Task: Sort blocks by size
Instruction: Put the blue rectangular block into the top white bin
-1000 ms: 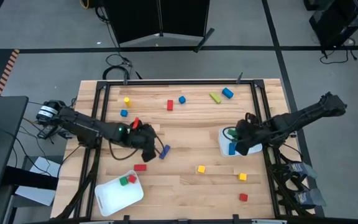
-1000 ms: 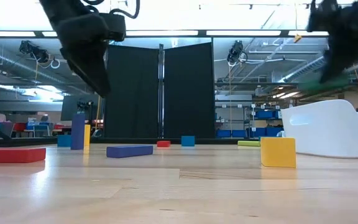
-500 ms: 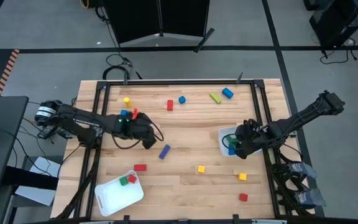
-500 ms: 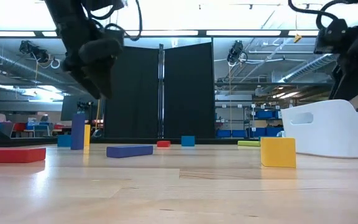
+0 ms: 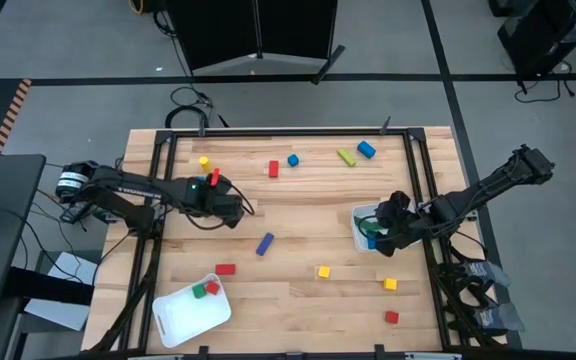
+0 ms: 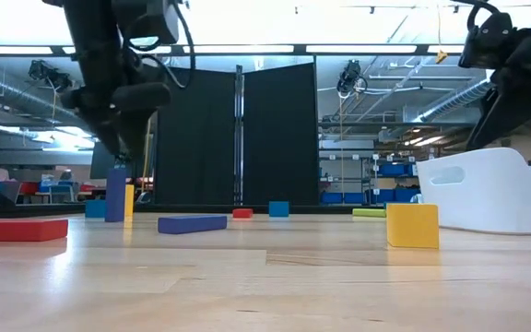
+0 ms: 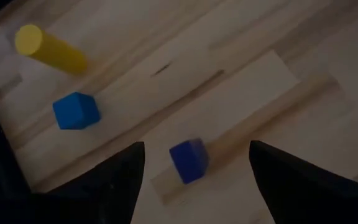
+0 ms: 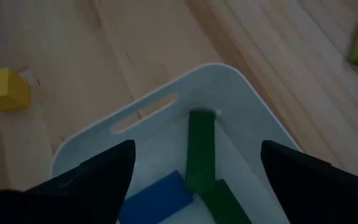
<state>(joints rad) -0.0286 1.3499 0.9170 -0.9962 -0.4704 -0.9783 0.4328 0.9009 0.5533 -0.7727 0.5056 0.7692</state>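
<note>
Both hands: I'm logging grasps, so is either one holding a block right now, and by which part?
Nothing is held. The left hand and the right hand are both open and empty.

I find no readable text, label, brand or number in any view; nothing legible on blocks, trays or worktop.

Two dark, matte, jointed arms with black cables looped along them. Left arm [image 5: 138, 190] shows a small green light and red fitting near its wrist; right arm [image 5: 478, 190] plain dark.
</note>
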